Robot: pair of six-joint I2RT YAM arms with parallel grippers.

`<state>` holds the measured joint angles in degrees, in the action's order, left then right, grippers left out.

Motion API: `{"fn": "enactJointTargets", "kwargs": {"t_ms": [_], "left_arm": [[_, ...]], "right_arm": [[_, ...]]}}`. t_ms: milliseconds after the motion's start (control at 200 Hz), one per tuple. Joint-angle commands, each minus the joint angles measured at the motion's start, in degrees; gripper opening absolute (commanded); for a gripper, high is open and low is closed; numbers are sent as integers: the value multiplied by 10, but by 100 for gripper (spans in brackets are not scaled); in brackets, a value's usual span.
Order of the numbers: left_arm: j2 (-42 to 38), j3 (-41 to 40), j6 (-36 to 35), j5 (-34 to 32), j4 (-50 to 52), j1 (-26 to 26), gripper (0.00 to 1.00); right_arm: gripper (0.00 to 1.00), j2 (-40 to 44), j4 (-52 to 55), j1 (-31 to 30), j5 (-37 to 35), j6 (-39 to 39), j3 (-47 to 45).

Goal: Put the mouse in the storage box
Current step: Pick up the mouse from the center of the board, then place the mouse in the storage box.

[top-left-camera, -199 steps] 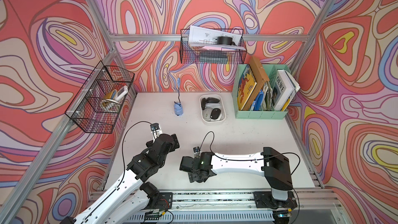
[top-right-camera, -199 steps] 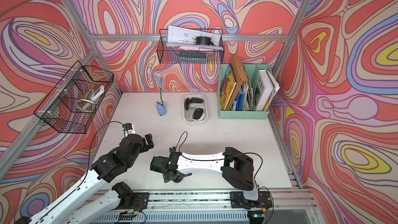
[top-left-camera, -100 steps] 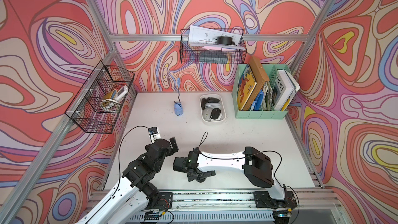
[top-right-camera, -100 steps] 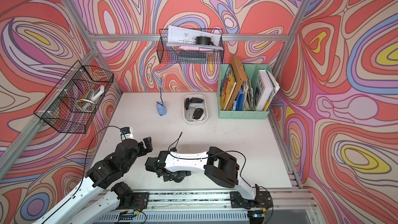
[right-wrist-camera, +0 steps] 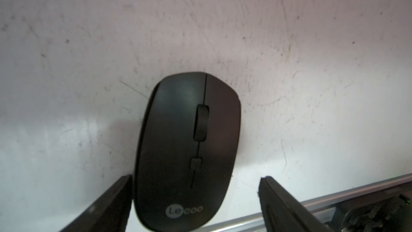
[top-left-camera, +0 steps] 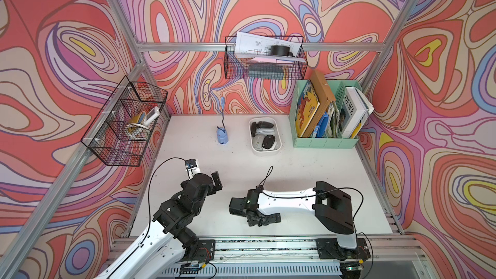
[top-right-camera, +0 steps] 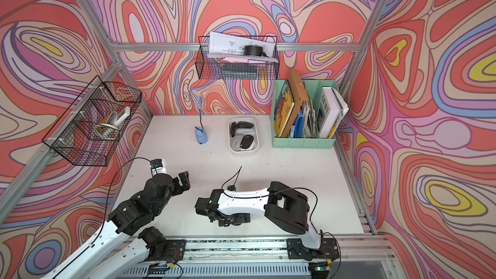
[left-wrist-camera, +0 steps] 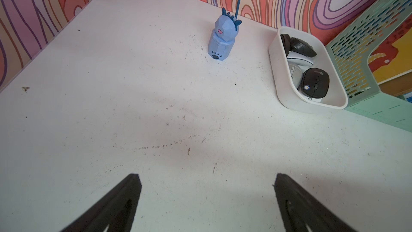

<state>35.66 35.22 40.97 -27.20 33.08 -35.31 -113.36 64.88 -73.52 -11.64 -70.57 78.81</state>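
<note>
A black mouse with a grey logo lies flat on the white table near the front edge. My right gripper is open and straddles its rear end. One finger sits right beside the mouse's side and the other finger stands clear of it. In both top views the right gripper covers this mouse. The storage box, a small white tub, stands at the back middle and holds several mice. My left gripper is open over bare table.
A blue figurine with a cable stands left of the tub. A mint-green file organizer with books is at its right. Black wire baskets hang on the left wall and back wall. An aluminium rail runs along the front edge.
The right arm swung left along the front edge, then back to the right. The left arm drew back a little toward the front left.
</note>
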Motion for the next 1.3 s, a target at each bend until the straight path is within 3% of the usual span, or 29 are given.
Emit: {"fn": "enactJointTargets", "kwargs": {"t_ms": [0,205,401,711,851,991,1102,1297], "left_arm": [[5,-5,0,-4,-4,2,99],[14,-6,2,1,-6,2,99],[15,-10,9,-1,-7,2,99],[16,-18,17,-6,-11,2,99],[14,-21,17,-12,-13,1,99],[14,-23,18,-19,-13,2,99],[12,-23,17,-30,-9,2,99],[2,-36,16,-60,-23,2,99]], "right_arm": [[82,36,-59,13,0,-6,-32],[72,76,-138,30,8,-3,-99],[57,87,-125,30,-17,-4,-97],[53,144,-101,44,-84,2,-82],[53,172,-103,93,-96,56,-60],[53,179,-116,168,-103,165,0],[53,141,-110,224,-119,247,84],[53,36,-128,333,-53,343,218]]}}
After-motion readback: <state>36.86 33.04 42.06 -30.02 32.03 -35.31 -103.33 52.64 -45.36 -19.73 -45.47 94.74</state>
